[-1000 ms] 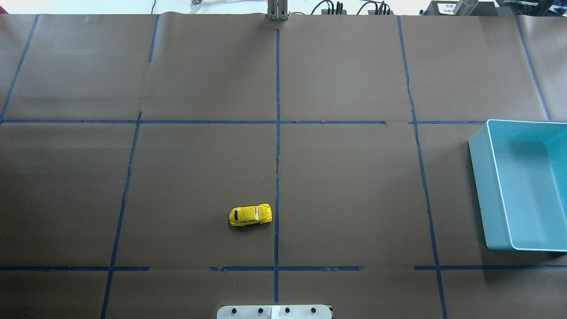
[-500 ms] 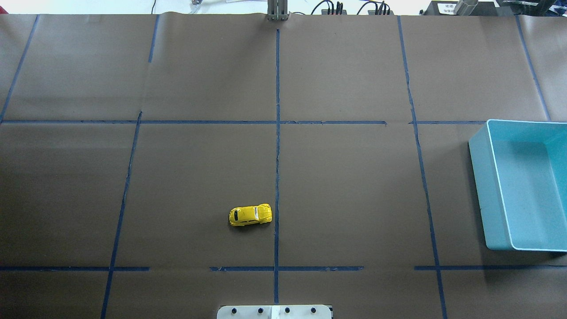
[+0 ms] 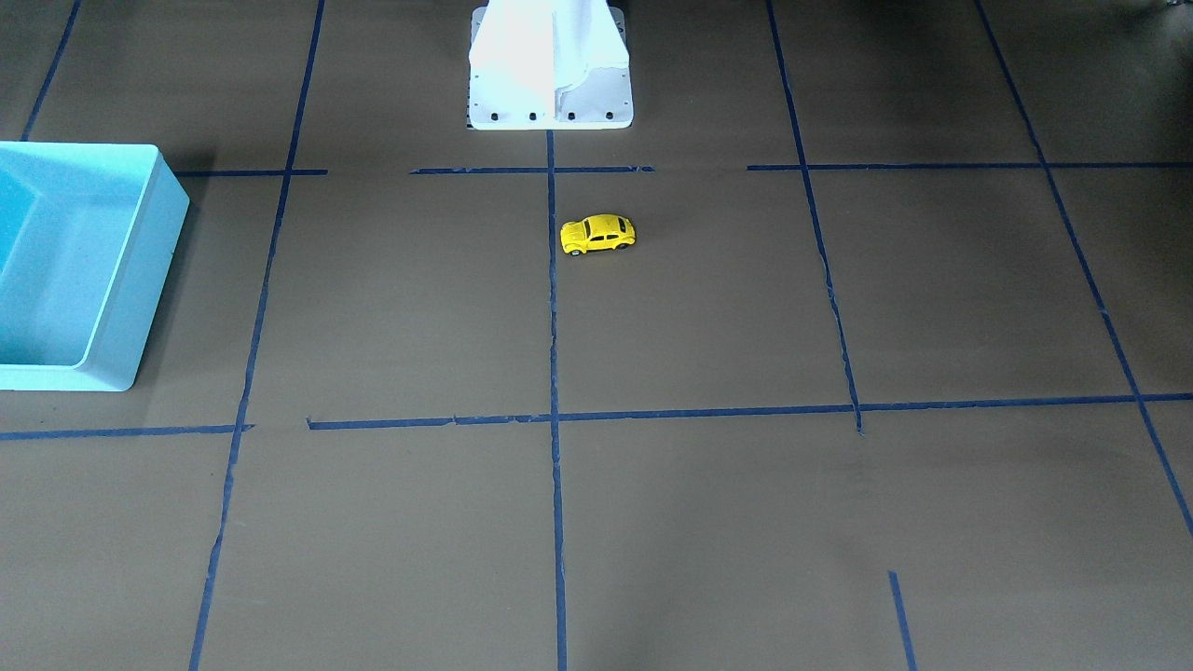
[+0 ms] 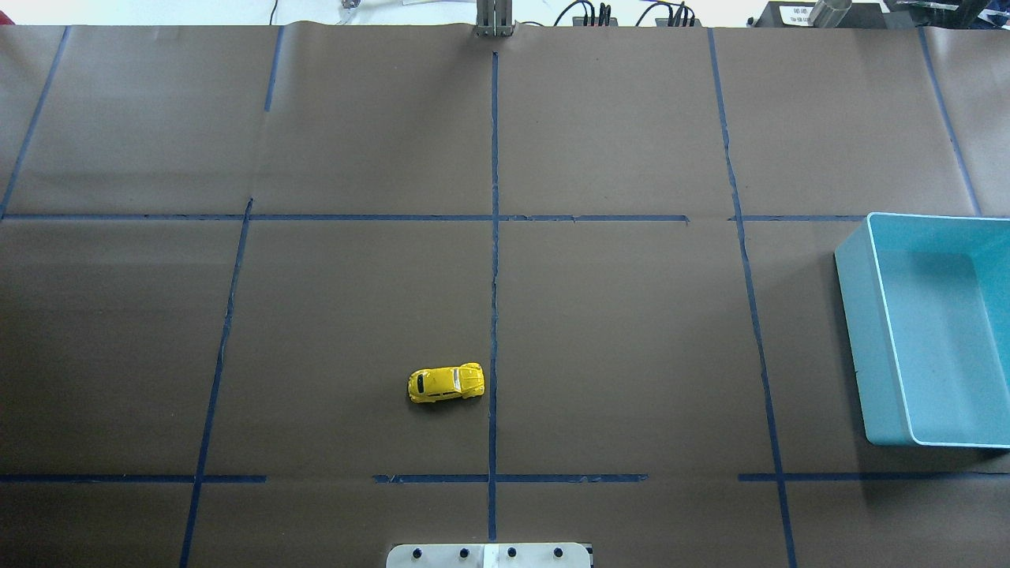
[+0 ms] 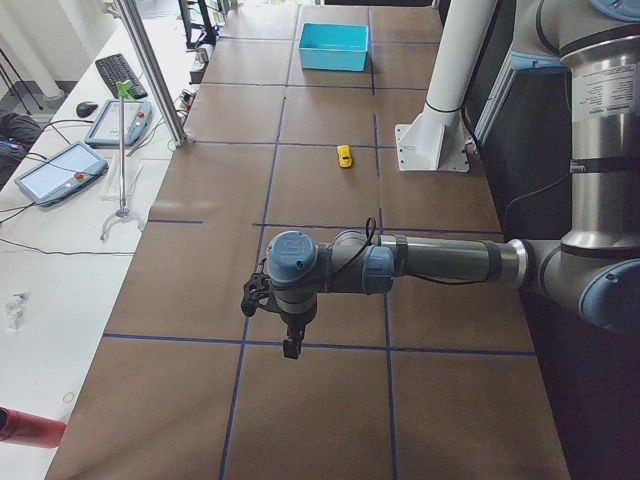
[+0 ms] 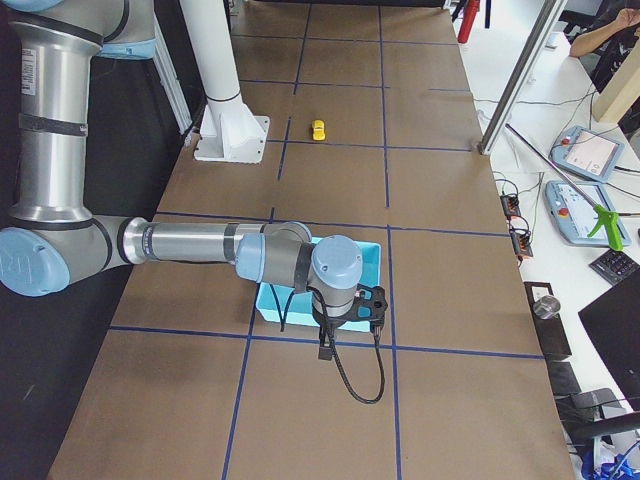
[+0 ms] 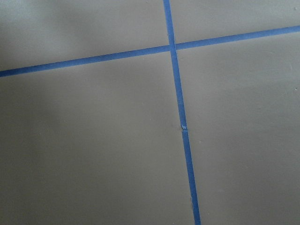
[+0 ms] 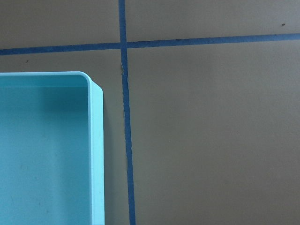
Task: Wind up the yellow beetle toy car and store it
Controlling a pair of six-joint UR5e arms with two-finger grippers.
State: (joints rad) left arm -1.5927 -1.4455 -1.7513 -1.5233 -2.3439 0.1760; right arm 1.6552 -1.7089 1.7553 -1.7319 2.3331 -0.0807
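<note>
Left gripper and right gripper hang far from the small yellow beetle toy car; I cannot tell their opening. Winding and storing in the right-edge turquoise plastic bin are both not yet done.

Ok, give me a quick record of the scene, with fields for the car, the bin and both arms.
car: yellow beetle toy car, on its wheels on the table, just on the robot's left of the centre tape line, untouched
bin: turquoise bin, at the robot's right, no car in it
left gripper: above the table's left end, far from the car; fingers cannot tell
right gripper: by the bin's corner; fingers cannot tell
</note>
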